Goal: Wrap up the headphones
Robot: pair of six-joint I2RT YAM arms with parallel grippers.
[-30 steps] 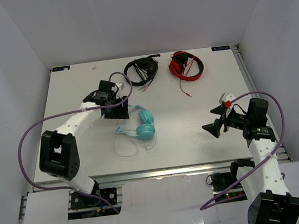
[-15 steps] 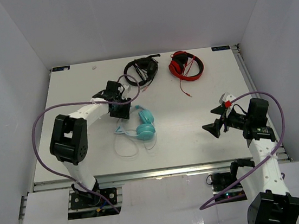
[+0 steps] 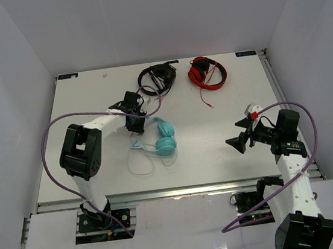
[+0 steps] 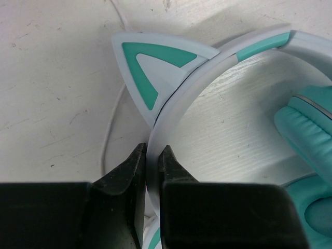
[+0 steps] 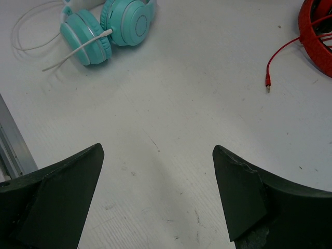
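We see the teal headphones (image 3: 163,139) lying on the table (image 3: 230,98), a little left of its middle and in its nearer half. The 2 ear cups (image 5: 129,21) lie side by side and touch. The thin white cable (image 3: 136,164) runs from them in a loose loop toward the near edge. The left gripper (image 4: 153,155) is down at the far-left end of the headphones. In the left wrist view its 2 black fingers (image 4: 134,168) are pressed in on the pale headband (image 4: 207,78), which passes up between them, so we read it as pinching the band. A cat ear (image 4: 150,62) with a teal centre stands just beyond the fingertips, and a stretch of cable lies on the table to its left. The right gripper (image 5: 156,150) hangs over the right, near part of the table, well apart from the teal headphones. Its fingers are spread wide, with only bare table showing between them. At the far edge lie the black headphones (image 3: 157,77) and, to their right, the red headphones (image 3: 207,71). The red cable ends in a plug (image 5: 267,83) on the table. The left arm's purple lead arcs out to the left.
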